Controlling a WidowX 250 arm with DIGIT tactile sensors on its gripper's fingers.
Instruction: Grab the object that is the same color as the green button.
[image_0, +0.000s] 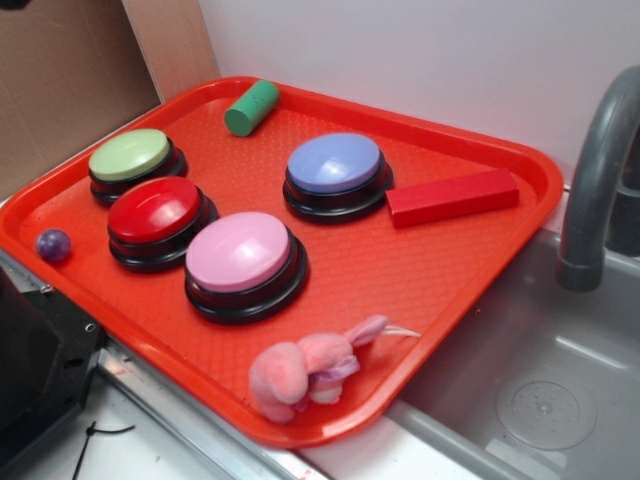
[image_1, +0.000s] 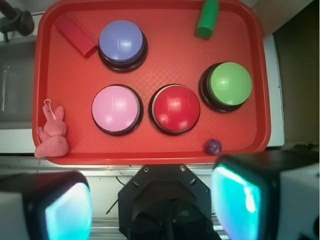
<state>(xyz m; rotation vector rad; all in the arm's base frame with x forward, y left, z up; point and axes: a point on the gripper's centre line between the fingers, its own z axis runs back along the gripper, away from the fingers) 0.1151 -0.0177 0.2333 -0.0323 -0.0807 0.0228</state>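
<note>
Where the textured red plastic tray (image_0: 470, 250) fills the view, four domed push buttons on black bases, set in a loose cluster at its middle. Pale green button (image_0: 131, 156) smooth and round, near the tray's far left rim; glossy red button (image_0: 154, 212) just beside it; glossy pink button (image_0: 239, 252) touching or nearly touching the red one; lavender-blue button (image_0: 335, 164) apart from the rest, toward the tray's far side. Green cylinder block (image_0: 251, 107), matte and solid, lying on its side against the tray's far rim, beyond the pale green button and well apart from it. Red rectangular block (image_0: 453, 196), flat-faced and longer than the cylinder, lying just beside the blue button's base. Small purple marble (image_0: 53, 245), shiny, at the tray's left edge near the red button. Soft pink plush bunny (image_0: 305, 366), fuzzy, slumped on the tray's near rim. Grey metal sink basin (image_0: 540, 400) and curved grey faucet (image_0: 595, 180) just beside the tray. In the wrist view, tool (image_1: 155, 205) spread wide, holding nothing, raised above and short of the tray's near rim, fingers (image_1: 240, 200) blurred and glowing cyan.
</note>
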